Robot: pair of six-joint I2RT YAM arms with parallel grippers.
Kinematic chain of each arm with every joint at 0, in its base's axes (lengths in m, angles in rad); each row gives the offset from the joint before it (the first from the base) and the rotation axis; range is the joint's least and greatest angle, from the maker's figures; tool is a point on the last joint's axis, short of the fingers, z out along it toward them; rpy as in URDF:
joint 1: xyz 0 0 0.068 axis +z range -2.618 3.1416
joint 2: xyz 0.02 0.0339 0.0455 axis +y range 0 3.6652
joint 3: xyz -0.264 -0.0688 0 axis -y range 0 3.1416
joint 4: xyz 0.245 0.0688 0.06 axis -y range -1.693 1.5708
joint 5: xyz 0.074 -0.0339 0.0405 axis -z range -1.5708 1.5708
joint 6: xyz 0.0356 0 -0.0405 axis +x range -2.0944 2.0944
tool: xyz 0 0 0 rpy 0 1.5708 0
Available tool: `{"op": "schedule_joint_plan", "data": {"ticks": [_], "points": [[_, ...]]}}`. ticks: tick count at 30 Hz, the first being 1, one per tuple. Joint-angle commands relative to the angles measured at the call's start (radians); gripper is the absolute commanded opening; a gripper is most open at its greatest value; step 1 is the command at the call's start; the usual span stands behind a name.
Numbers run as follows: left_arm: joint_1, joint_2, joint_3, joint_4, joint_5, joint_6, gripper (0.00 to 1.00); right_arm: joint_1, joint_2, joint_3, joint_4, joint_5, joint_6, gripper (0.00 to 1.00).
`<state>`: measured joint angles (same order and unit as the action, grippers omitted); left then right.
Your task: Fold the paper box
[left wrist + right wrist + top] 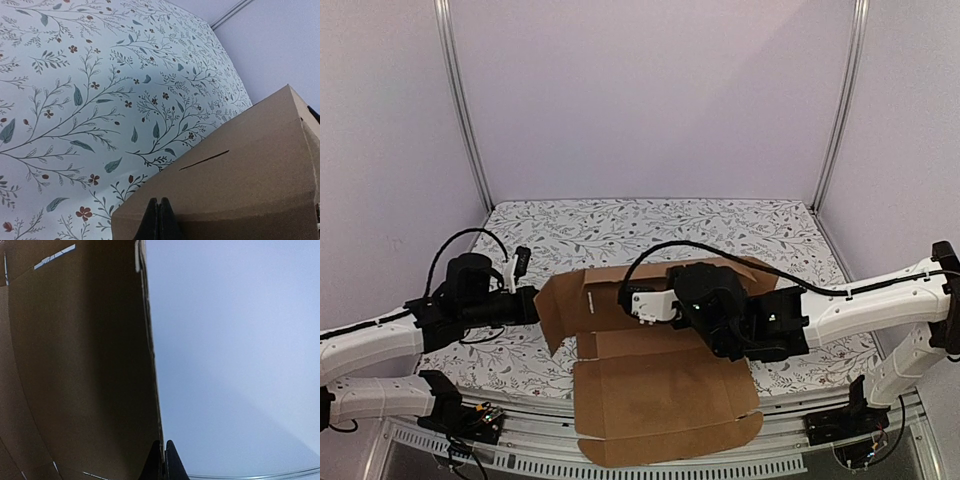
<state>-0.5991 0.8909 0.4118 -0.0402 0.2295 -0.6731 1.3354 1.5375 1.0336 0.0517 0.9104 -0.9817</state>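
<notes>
Where the left wrist view caught the left gripper point(158, 223), its dark fingers were clenched together on the lower edge of a raised flap of the paper box point(240, 180). A thin slit showed in that flap toward 1 o'clock from the fingertips. The right gripper point(163, 463) was likewise pinched shut on a cardboard edge, which ran up from between its fingers toward 12 o'clock, with the brown inner face of the panel at 9 o'clock. From above, the box sat at the 6 o'clock side of the table point(650, 225), on a floral-patterned cover. Its near panel lay flat and overhung the table's near edge. The left flap stood tilted up at the 9 o'clock end of the box, and the back wall was raised at 12 o'clock, partly hidden by the right arm point(860, 300).
</notes>
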Motion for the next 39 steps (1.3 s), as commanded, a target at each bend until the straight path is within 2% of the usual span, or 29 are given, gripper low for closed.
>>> {"op": "schedule_joint_plan", "data": {"ticks": [1, 9, 18, 32, 34, 39], "points": [[0.005, 0.008, -0.052, 0.130, 0.099, -0.032, 0.00, 0.018, 0.008, -0.006, 0.077, 0.037, 0.000, 0.00], [-0.029, 0.029, -0.117, 0.199, 0.100, -0.064, 0.00, 0.040, 0.092, -0.015, 0.161, 0.096, -0.015, 0.00], [-0.082, 0.083, -0.129, 0.282, 0.089, -0.101, 0.00, 0.048, 0.135, 0.001, 0.168, 0.140, -0.008, 0.00], [-0.139, 0.094, -0.088, 0.255, 0.062, -0.119, 0.00, 0.076, 0.147, -0.026, 0.168, 0.194, 0.009, 0.00], [-0.151, 0.078, -0.088, 0.235, 0.047, -0.122, 0.03, 0.087, 0.154, -0.030, 0.168, 0.209, 0.005, 0.00], [-0.185, 0.037, -0.087, 0.181, 0.000, -0.124, 0.22, 0.108, 0.175, -0.023, 0.177, 0.242, 0.018, 0.00]]}}
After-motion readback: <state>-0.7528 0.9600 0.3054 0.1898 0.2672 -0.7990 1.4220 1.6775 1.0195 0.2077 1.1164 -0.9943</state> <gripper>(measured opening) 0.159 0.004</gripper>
